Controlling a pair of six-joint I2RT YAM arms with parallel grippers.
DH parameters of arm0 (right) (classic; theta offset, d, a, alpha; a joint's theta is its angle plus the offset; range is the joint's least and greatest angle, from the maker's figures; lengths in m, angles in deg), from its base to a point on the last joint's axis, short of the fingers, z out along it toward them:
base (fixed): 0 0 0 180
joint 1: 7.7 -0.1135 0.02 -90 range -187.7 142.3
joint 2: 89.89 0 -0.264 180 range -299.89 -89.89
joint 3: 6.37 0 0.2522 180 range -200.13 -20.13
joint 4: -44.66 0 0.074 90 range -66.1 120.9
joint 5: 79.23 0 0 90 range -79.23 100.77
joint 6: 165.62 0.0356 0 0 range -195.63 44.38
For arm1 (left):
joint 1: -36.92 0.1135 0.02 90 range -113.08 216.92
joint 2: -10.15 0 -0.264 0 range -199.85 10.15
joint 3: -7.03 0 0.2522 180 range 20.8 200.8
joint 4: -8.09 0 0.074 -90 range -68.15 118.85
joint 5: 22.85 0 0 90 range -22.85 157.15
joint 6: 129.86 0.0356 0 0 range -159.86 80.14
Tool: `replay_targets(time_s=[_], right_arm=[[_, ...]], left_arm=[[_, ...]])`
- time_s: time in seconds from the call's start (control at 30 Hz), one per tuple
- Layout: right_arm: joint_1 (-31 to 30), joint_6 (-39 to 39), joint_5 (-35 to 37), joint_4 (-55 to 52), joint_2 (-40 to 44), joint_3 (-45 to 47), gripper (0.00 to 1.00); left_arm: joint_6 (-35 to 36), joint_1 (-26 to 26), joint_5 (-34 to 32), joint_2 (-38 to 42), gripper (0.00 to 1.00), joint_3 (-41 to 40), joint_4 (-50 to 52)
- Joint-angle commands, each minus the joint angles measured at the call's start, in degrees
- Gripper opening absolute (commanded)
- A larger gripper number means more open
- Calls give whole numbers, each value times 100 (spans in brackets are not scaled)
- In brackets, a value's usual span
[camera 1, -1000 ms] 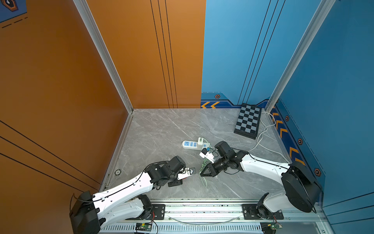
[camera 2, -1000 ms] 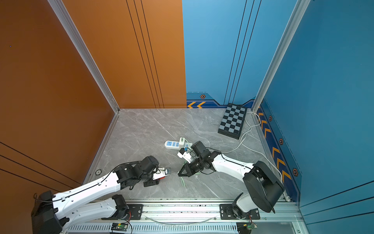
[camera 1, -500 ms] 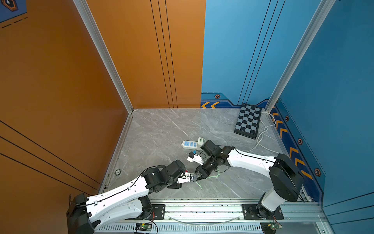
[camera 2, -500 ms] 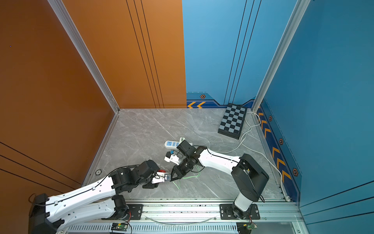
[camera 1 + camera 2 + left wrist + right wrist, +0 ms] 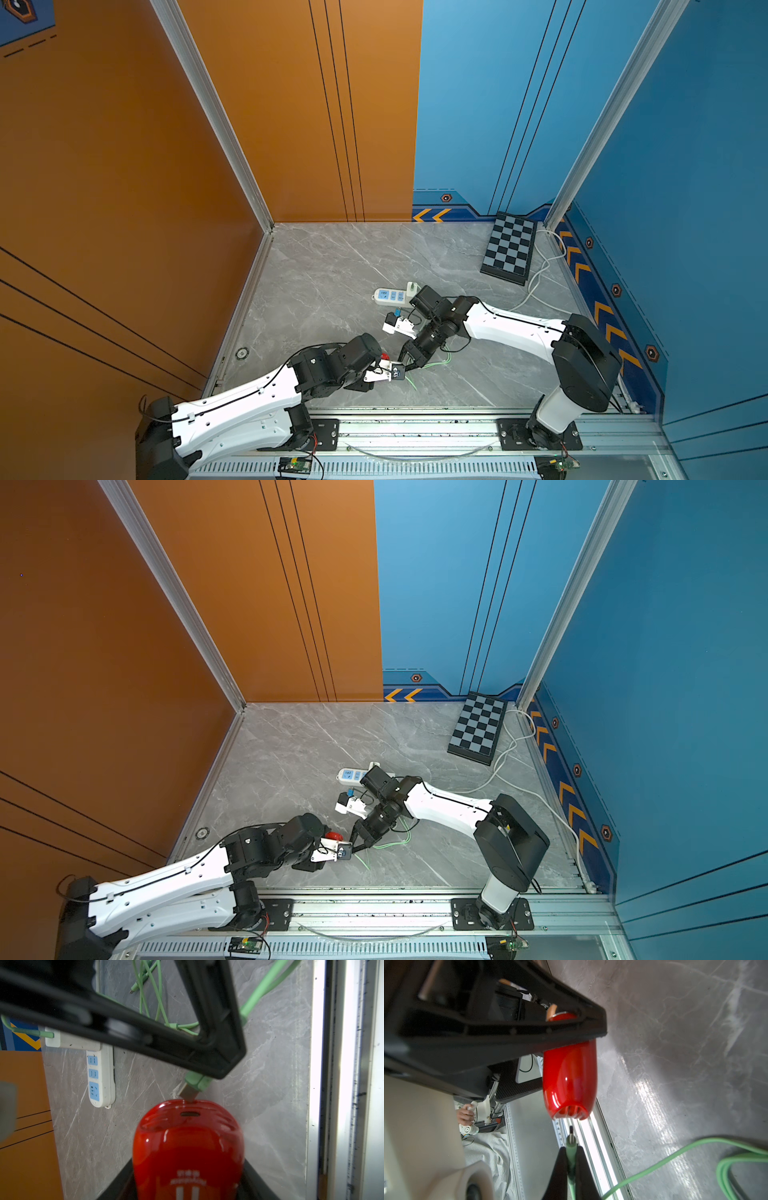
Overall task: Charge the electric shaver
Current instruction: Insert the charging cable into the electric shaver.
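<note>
Table (image 5: pixel 332 270) of grey marble, left gripper (image 5: pixel 187 1184) half-open around the red electric shaver (image 5: pixel 188 1142), holding it well above the surface, right gripper (image 5: pixel 571 1157) pinched tight on green cable plug (image 5: pixel 197 1082), tip just short of the shaver's port.

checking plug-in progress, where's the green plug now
In both wrist views the green plug is pinched in the right tool, its tip just short of the port on the electric shaver, not inserted.
</note>
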Motion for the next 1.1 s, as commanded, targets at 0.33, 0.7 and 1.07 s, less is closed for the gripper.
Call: replay_targets(time_s=[0.33,0.7,1.07], right_arm=[[-129,-313,-130,-446,-259,-421,0],[-111,-550,-132,-752,-453,-664,0],[-78,-745,-109,-1007,-525,-832,0]], left_arm=[[93,-160,-35,46,0,-41,-42],[93,-255,-12,106,0,-13,-38],[175,-358,131,114,0,62,23]])
